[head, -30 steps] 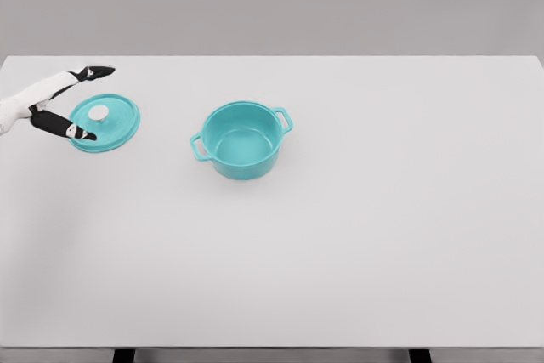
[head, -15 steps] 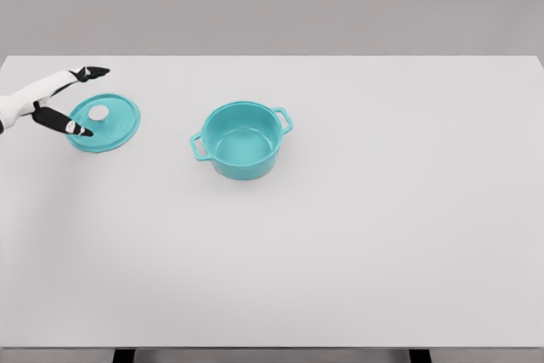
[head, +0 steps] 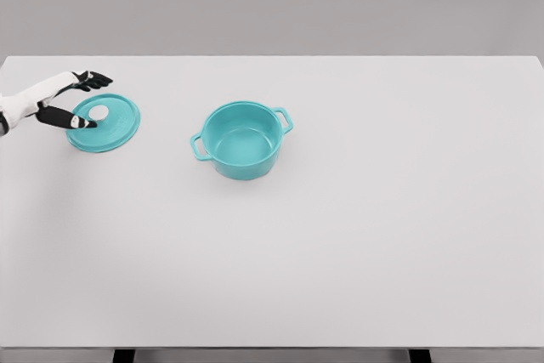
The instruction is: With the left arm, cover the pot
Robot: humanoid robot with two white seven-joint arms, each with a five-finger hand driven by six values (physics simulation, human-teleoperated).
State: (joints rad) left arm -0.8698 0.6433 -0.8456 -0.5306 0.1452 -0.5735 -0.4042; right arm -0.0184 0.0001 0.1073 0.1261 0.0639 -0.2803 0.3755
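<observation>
Teal lid [head: 104,123] lying flat on the white table [head: 357,244], left hand [head: 59,99] reaching for its knob.

Fingers [head: 92,81] are spread apart around the lid's left edge, one dark fingertip just beside the white knob [head: 99,112], nothing gripped yet; this looks like lining up a pinch on the knob, the only easy hold on a flat lid. The open pot [head: 244,139] stands well apart to the right, mouth up and handles out, ready to receive the lid. No right arm shows.
</observation>
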